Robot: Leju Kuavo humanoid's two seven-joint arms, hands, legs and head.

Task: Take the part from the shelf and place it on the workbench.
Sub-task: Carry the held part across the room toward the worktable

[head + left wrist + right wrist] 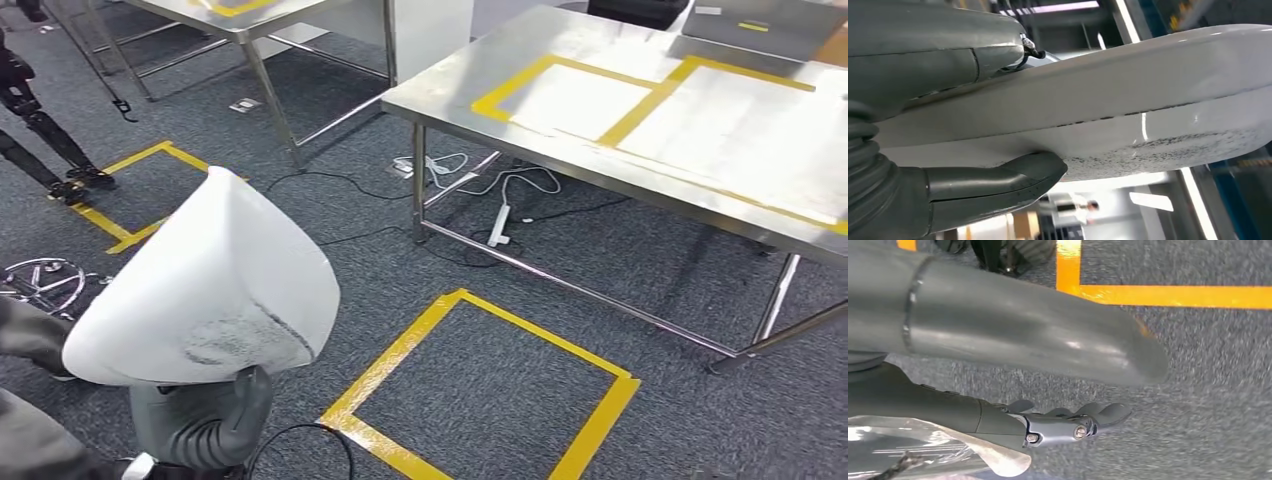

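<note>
While the left hand (205,420) grips the white part (205,290) from below, the part rides low at the left of the head view, above the grey carpet (480,395) and well apart from the steel surface (700,130) at the upper right; the left wrist view shows the thick grey thumb (998,182) pressed under the part's speckled lip and the hand's upper fingers (938,60) lying over its smooth top, so the part is clamped between them; the surface carries yellow tape outlines (570,95) and stands on steel legs, with white cables (500,190) on the floor beneath it; a yellow tape square (480,400) marks the carpet between the part and the surface; the right hand (1068,422) hangs over the carpet, its dark fingers (1108,412) held straight and close together with nothing in them, near a yellow tape line (1173,295).
</note>
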